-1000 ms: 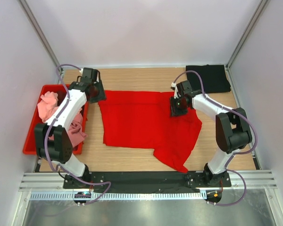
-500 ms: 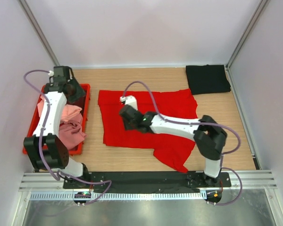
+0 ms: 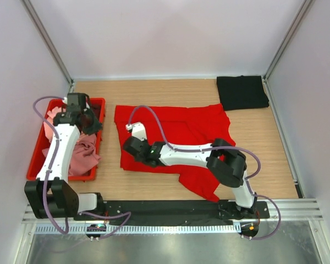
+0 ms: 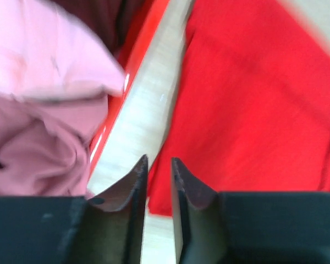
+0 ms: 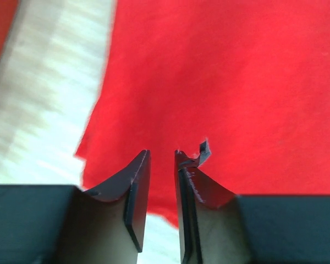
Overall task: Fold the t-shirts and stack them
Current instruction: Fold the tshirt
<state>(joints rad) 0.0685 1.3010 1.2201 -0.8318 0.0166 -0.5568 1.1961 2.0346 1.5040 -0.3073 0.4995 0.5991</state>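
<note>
- Markings (image 3: pixel 97 226) on the near rail (image 3: pixel 170 228): too small for me to read.
- Table (image 3: pixel 154 91): light wood. A black base plate (image 3: pixel 165 209) sits under both arms.
- Room: plain pale walls (image 3: pixel 165 38) on three sides, metal posts (image 3: pixel 47 41) running up from the back corners.
- Red shirt (image 3: pixel 170 129): spread mid-table, with one part trailing toward the near edge, right of centre.
- Black shirt (image 3: pixel 242 92): folded in the far right corner, apart from the red one.
- Crate (image 3: pixel 33 168): red, at the table's left side, holding bunched pink shirts (image 3: pixel 82 157). The left wrist view also shows maroon cloth (image 4: pixel 107 16) in there.
- Left gripper (image 4: pixel 158 160): by the crate's right rim. Jaws are nearly together with a slit between them, and I see nothing in them.
- Right gripper (image 5: pixel 161 152): the arm is reached across, over the red shirt's near-left part. Jaws are a narrow slit apart and clamp nothing. One finger (image 5: pixel 201 192) has a frayed bit at its tip.
</note>
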